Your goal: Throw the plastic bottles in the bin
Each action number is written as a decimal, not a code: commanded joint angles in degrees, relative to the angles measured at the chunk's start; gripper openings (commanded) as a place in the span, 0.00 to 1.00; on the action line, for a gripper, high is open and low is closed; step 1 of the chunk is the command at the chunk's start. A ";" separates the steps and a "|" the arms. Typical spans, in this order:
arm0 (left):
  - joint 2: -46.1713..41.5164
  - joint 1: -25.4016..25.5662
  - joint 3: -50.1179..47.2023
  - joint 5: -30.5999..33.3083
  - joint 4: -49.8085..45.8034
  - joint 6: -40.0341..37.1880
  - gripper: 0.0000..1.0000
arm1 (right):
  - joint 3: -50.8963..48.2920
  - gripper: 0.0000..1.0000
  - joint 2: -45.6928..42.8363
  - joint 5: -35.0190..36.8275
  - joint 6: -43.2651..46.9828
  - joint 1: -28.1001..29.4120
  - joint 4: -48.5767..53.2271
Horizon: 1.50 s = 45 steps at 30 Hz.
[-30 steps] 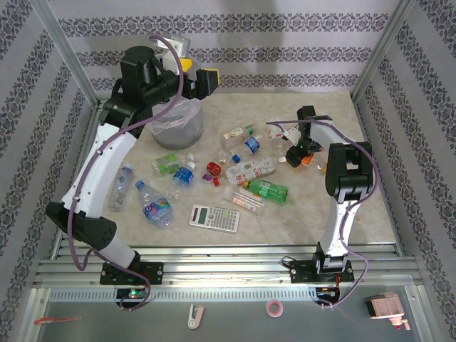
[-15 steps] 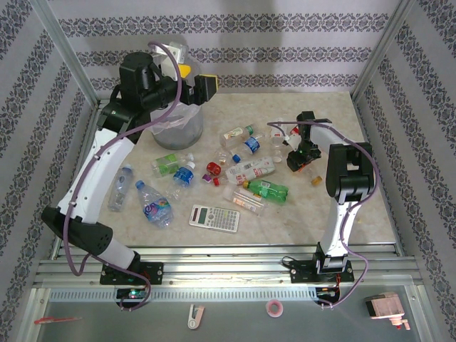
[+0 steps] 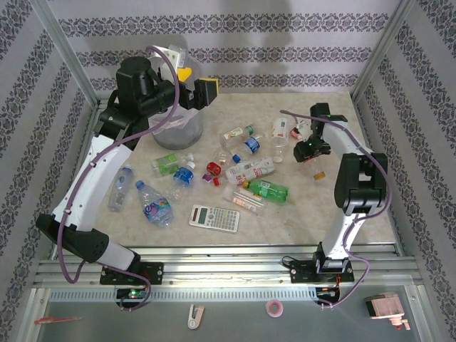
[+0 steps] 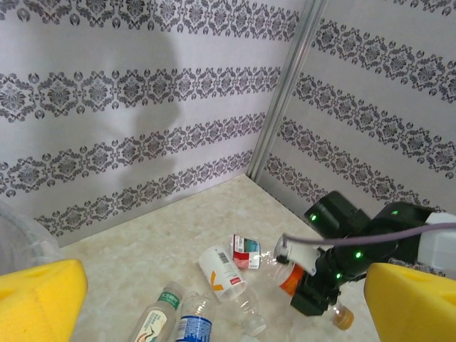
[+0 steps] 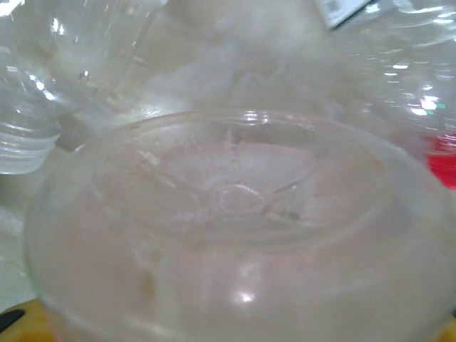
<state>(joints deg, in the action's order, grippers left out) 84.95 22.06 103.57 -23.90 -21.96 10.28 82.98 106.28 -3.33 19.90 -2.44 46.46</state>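
Right gripper (image 3: 311, 148) is clamping a clear bottle (image 4: 288, 276) with an orange-red label, out at the far right of the table (image 3: 306, 214). The orange cap (image 4: 342, 317) is sticking out past the fingers. In the right wrist view the base of that bottle is sitting right up against the lens. Can't tell if it's clear of the tabletop.

Left gripper (image 3: 194, 82) is hanging over the bin (image 3: 182, 132) at far left, yellow pads (image 4: 35, 299) standing wide apart with nothing between them.

The other bottles (image 3: 249, 169) are lying scattered mid-table between the arms. A green bottle (image 3: 267, 189) is lying near the calculator (image 3: 214, 217), and two more are lying beside the left arm (image 3: 92, 171).
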 commanded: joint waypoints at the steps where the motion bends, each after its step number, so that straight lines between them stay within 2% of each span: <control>1: -1.98 1.23 -1.12 -0.51 3.18 1.05 1.00 | -0.08 0.43 -5.47 -3.83 -5.15 -1.40 -0.62; 11: -1.37 5.60 -6.19 -4.25 8.68 4.63 1.00 | 2.25 0.39 -16.41 -9.28 -14.44 -2.43 -4.98; 18: 1.14 11.54 -9.60 -4.60 11.79 7.58 1.00 | -1.24 0.40 -25.82 -16.82 -27.34 -2.32 -17.94; 26: 5.72 16.90 -11.68 -5.84 17.30 12.18 1.00 | -4.20 0.39 -32.10 -24.96 -39.37 -0.03 -31.60; 32: 10.89 17.83 -10.14 -8.45 21.36 17.37 1.00 | -3.64 0.40 -33.85 -27.08 -42.35 3.91 -34.05; 37: 14.78 17.84 -6.68 -11.04 18.75 17.68 1.00 | -4.49 0.39 -35.15 -28.92 -43.89 6.55 -36.12; 40: 16.53 17.84 -4.98 -10.44 15.24 16.43 0.99 | -4.67 0.39 -35.60 -29.86 -43.98 7.31 -36.35; 45: 18.16 17.84 -3.59 -11.70 15.03 15.89 0.96 | -4.87 0.39 -35.78 -32.37 -43.80 7.84 -35.27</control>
<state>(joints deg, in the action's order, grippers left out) 102.35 39.38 97.12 -33.30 -6.24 26.39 78.94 71.50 -32.93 -23.05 4.67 12.95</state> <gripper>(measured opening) 0.970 0.549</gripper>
